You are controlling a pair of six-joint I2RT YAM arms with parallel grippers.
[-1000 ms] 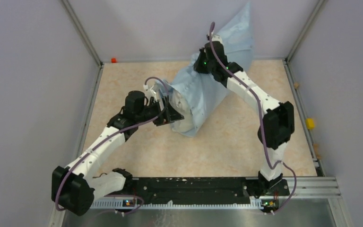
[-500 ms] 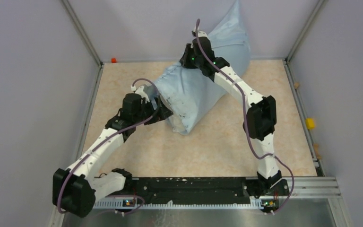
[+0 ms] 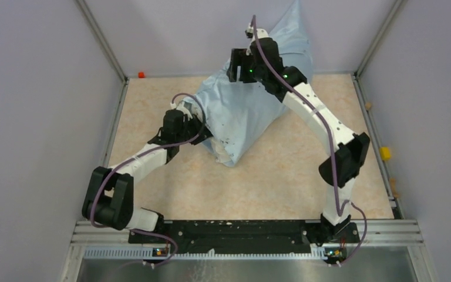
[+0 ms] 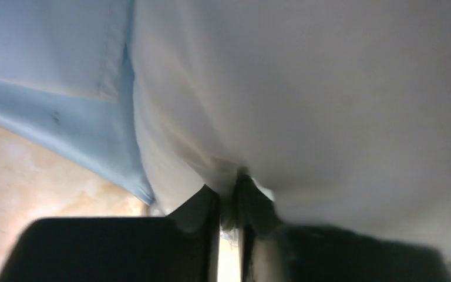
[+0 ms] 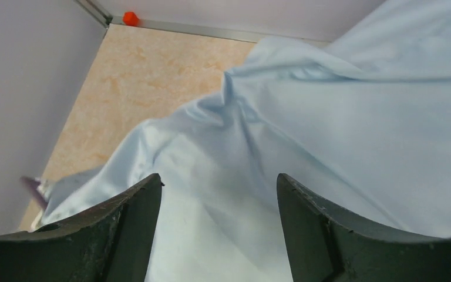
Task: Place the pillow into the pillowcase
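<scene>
The light-blue pillowcase lies bulging from mid-table to the back wall, one corner leaning up the wall. The off-white pillow fills the left wrist view, with the pillowcase's edge beside it at the upper left. My left gripper is at the near-left end of the bundle, shut on a pinched fold of the pillow's fabric. My right gripper hovers over the far part of the pillowcase. It is open, with only blue cloth below its fingers.
Grey walls close in the beige tabletop on the left, back and right. A small orange piece sits in the back left corner. A yellow piece sits on the right rail.
My left gripper has shut on the pillow's fabric and its elbow has moved forward and inward. My right gripper has opened off the pillowcase. The bundle has shifted left.
</scene>
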